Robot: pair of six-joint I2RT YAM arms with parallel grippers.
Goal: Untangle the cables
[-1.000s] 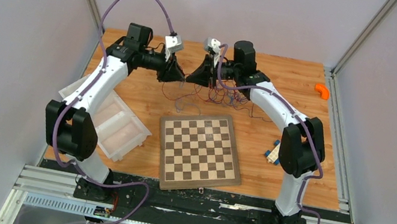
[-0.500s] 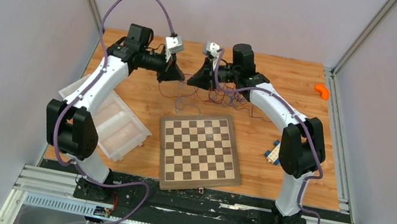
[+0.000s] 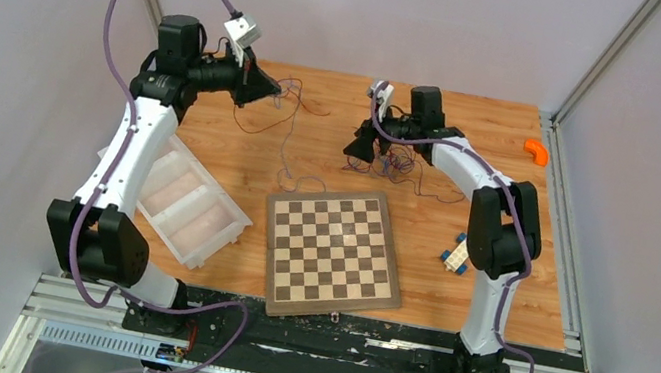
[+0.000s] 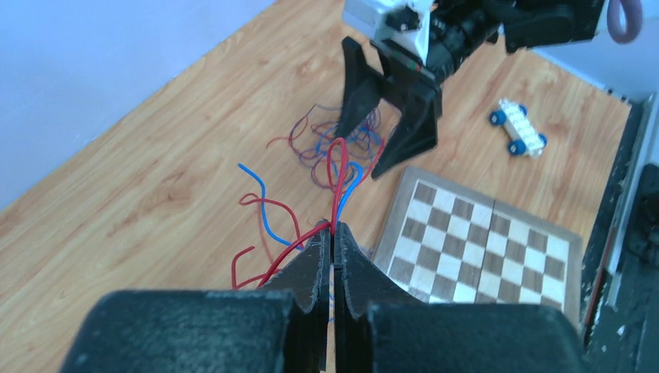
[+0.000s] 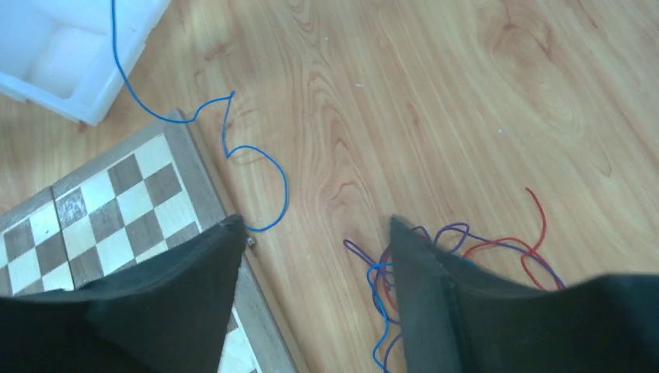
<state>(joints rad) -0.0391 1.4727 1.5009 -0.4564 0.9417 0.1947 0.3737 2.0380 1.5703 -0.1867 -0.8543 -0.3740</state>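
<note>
The left end effector (image 4: 332, 233), near the far left corner of the wooden tabletop (image 3: 479, 120), is clenched on a few thin red and blue wire cables (image 4: 336, 186), likely to pull them free. Its wrist view shows that pinch; the top view does too. The right end effector (image 5: 311, 241) hangs released over the tangled rest (image 5: 458, 237) by the far edge, perhaps ready to pin it.

Centre of the top view: chessboard (image 3: 333, 253), slightly rotated. Left: white tray (image 3: 186, 208) (two compartments). Right: toy car (image 3: 453, 254). Upper right: orange piece (image 3: 537, 151).
</note>
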